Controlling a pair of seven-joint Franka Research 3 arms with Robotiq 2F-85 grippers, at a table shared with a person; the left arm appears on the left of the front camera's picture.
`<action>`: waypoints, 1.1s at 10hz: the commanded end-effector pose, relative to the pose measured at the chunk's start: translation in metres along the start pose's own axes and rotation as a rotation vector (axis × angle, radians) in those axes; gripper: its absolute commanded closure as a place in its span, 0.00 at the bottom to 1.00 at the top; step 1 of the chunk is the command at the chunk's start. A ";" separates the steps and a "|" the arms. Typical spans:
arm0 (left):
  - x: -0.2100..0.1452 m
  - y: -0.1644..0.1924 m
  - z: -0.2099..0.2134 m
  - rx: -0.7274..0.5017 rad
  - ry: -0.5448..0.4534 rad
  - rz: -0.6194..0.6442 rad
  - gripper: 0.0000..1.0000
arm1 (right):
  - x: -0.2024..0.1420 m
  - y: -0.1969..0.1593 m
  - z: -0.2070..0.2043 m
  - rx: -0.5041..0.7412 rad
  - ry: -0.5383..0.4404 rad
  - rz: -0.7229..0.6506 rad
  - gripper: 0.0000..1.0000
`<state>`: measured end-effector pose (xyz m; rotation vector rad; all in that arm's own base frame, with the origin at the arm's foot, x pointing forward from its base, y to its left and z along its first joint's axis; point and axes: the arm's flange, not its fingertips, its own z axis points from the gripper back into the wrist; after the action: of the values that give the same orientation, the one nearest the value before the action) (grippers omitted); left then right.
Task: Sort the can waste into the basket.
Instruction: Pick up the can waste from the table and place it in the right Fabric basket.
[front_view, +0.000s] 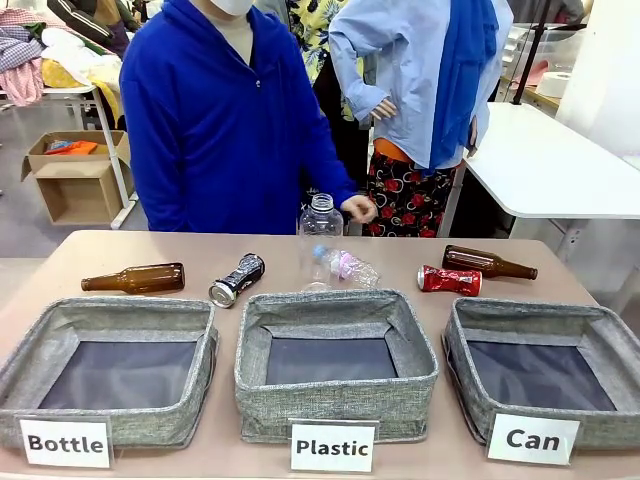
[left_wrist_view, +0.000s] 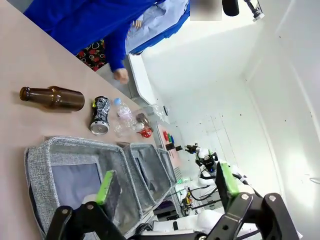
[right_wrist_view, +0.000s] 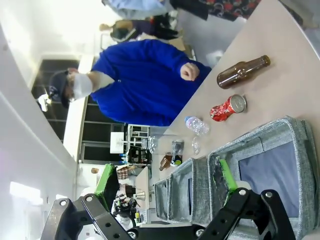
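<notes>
Left hand (left_wrist_view: 166, 182) and right hand (right_wrist_view: 167, 177) are released and empty, while the black can (front_view: 237, 279) lies well apart from the Can basket (front_view: 545, 312) and the crushed red can (front_view: 449, 281) lies just beside a brown bottle (front_view: 488, 263), so a careless grasp may roll either can away.

One brown bottle (front_view: 135, 279) lies left, a second brown bottle (front_view: 488, 263) right (both sideways), plastic bottles (front_view: 320, 230) between.
</notes>
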<state>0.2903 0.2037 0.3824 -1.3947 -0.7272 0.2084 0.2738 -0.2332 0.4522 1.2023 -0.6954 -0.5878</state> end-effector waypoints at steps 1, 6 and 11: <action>0.000 0.001 0.002 -0.018 -0.004 -0.026 0.00 | 0.004 0.001 -0.002 0.022 -0.010 0.028 0.00; 0.015 -0.077 -0.200 0.440 0.446 -0.418 0.00 | 0.004 0.001 -0.002 0.022 -0.010 0.028 0.00; -0.001 -0.072 -0.386 0.807 0.611 -0.695 0.00 | 0.004 0.001 -0.002 0.022 -0.010 0.028 0.00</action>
<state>0.4763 -0.1328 0.4451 -0.4187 -0.4737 -0.4538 0.2752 -0.2320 0.4529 1.1989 -0.6910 -0.5835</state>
